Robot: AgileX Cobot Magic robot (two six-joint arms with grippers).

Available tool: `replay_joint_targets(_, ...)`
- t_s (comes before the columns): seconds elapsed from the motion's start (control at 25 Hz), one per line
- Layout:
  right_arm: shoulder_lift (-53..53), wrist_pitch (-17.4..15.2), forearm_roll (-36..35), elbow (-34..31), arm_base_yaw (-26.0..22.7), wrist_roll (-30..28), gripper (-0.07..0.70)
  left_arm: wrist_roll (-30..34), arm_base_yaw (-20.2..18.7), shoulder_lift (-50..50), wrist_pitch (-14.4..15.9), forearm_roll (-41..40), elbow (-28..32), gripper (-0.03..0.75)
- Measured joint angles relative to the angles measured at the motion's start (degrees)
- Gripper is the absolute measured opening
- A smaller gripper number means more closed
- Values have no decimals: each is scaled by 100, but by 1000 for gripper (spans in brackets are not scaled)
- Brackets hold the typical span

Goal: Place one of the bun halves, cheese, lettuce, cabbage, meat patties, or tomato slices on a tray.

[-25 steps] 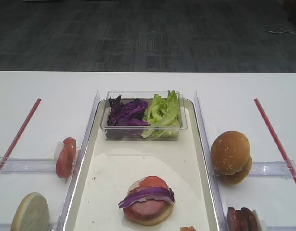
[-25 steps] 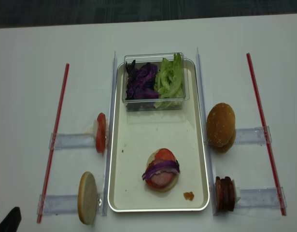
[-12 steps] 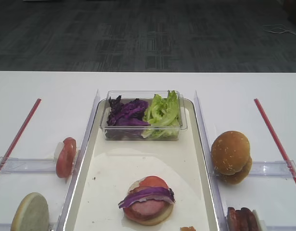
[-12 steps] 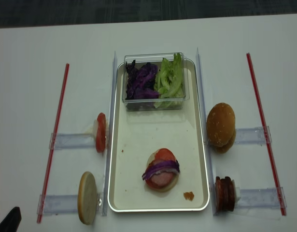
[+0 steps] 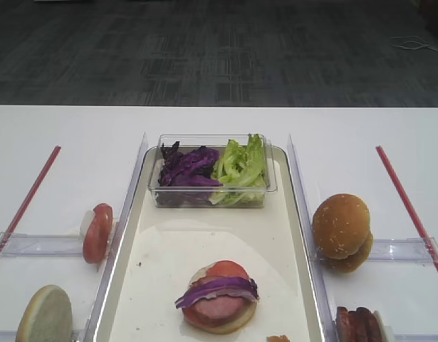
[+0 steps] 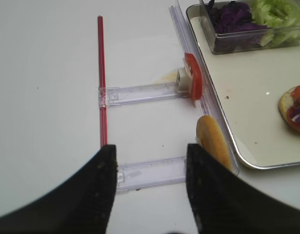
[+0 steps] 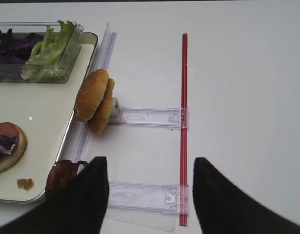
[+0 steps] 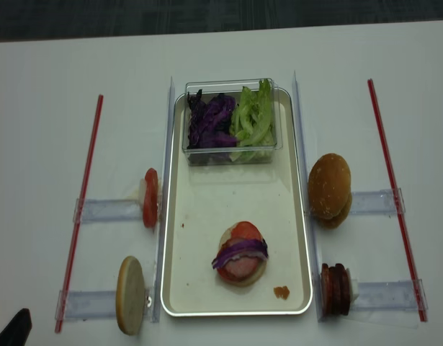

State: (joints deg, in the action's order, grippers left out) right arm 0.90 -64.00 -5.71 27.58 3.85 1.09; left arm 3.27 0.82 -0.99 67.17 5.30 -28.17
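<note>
Claw, left: jaws apart, empty, hovering over the desk beside the tray's left rim. Claw, right: jaws apart, empty, over the right-hand racks.

Tray: central; holds a part-built stack of bun base, meat patty, cabbage strip and tomato.

Clear tub, at tray's far end: cabbage left, lettuce right.

Spare items stand on edge in clear slotted racks, apparently so a claw can pinch them: tomato slice and pale bun half left; sesame bun halves and patties right.

Red strips bound each side.
</note>
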Motion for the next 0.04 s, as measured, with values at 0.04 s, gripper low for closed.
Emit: replay_joint_targets(0.04, 0, 0, 0, 0, 0, 0, 401, 0, 0, 0, 0, 0, 0, 347)
